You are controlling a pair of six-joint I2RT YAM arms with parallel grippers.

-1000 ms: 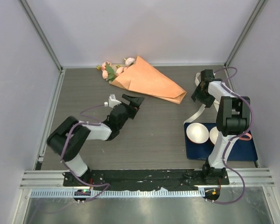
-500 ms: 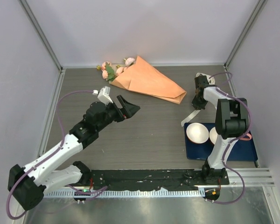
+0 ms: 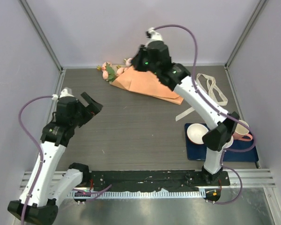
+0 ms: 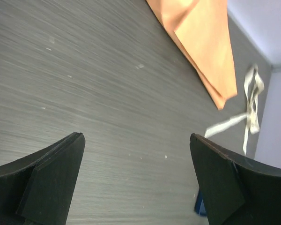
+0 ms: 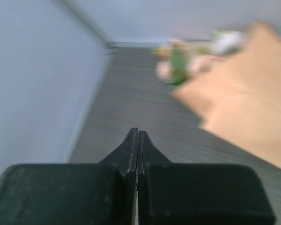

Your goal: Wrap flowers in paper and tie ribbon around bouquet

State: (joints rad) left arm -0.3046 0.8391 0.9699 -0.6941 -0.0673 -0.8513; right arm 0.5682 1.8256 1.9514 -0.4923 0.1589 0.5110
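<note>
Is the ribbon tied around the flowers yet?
Not yet. The ribbon lies loose on the table beside the narrow end of the paper cone, not around it.

Dark blue mat [image 3: 247, 152], near right: white bowl [image 3: 196, 134], pink-handled cup [image 3: 241, 128]. Grey wood-grain table [image 3: 140, 136].

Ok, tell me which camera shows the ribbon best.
Top external: it shows the ribbon most fully, loops and trailing end, lying beside the paper. Left wrist catches it small near the frame's edge. Right wrist shows none of it clearly.
</note>
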